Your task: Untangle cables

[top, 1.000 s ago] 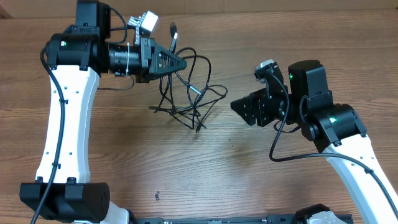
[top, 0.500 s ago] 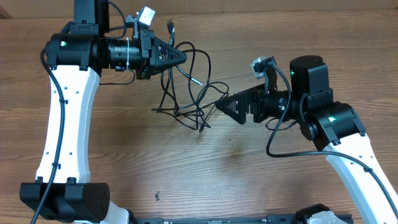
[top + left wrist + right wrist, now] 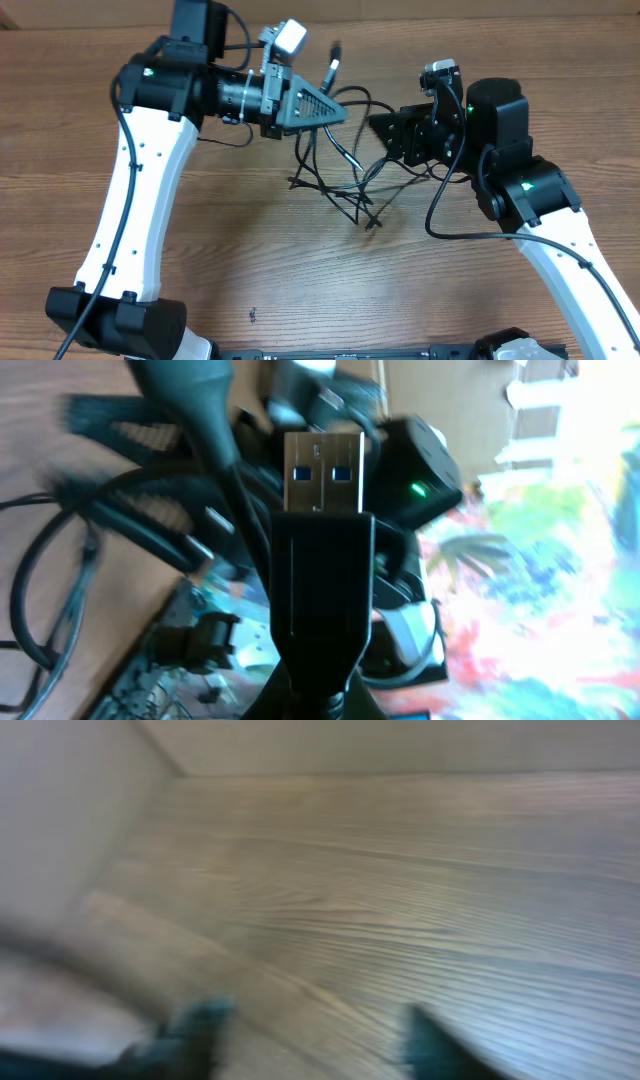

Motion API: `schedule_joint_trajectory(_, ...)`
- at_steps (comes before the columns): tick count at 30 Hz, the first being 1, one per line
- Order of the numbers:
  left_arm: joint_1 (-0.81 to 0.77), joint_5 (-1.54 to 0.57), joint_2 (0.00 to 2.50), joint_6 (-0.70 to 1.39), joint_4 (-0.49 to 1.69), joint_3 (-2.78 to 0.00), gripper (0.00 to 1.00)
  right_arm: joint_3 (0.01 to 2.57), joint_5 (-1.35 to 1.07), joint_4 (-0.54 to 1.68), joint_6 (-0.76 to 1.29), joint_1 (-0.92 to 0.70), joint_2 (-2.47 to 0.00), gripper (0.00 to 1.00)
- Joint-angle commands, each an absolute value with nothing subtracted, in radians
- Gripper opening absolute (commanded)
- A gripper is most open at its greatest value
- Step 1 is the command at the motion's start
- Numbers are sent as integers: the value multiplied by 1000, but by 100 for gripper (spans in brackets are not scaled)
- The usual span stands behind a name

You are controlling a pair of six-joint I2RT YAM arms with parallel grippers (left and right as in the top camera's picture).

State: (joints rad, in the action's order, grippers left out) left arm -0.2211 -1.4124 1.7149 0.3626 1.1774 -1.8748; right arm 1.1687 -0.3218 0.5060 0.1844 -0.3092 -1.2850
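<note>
The step in hand looks like the pull-apart: one cord is lifted by its end while the other arm comes in for a second hold. In the overhead view the cables (image 3: 350, 180) sit as a loose knot of thin black loops just toward 12 o'clock from the middle of the table (image 3: 560, 60). Several strands rise out of the knot toward 11 o'clock. The left gripper (image 3: 338, 110) is at about 11 o'clock from the knot and is clamped tight on one cord just behind its end. The USB plug (image 3: 333, 55) sticks out past the fingertips toward 12 o'clock. The left wrist view shows that plug (image 3: 322, 470) close up with its flat metal side facing the lens and the black body running down into the grip. The right gripper (image 3: 378, 124) is at about 1 o'clock from the knot, its tip right beside the upper loops. Whether it touches one cannot be told from above. Its wrist view is badly blurred, but the two fingers (image 3: 200, 1020) stand apart with bare wood between them and no cord in the gap, so it reads as partly open and empty. The next move probably calls for the right jaws to close on a single strand near the knot, not a bunch. The two arms could then draw apart slowly so the loops slide free instead of cinching tighter.
</note>
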Motion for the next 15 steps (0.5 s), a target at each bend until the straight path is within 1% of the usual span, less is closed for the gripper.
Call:
schedule_joint_trajectory(1, -241, -1555, 1700, 327, 1173, -1897, 4, 1185, -11, 523, 182, -307, -1315, 27)
schedule_joint_trajectory(2, -241, -1564, 1700, 321, 1173, -1897, 4, 1185, 35, 527, 182, -305, -1316, 26)
schedule_joint_trajectory(3, -239, -1569, 1700, 313, 1174, -1897, 4, 1185, 173, 534, 182, -294, -1320, 25)
schedule_joint_trajectory(7, -228, -1530, 1700, 286, 1174, -1897, 4, 1185, 546, 520, 181, -225, -1319, 24)
schedule_joint_trajectory(10, -227, -1413, 1700, 284, 1177, -1897, 4, 1185, 655, 505, 181, -178, -1319, 21)
schedule_joint_trajectory(12, -228, -1335, 1700, 284, 1181, -1897, 4, 1185, 669, 498, 182, -137, -1319, 21)
schedule_joint_trajectory(15, -228, -1288, 1700, 290, 1178, -1897, 4, 1185, 597, 529, 181, -111, -1319, 48)
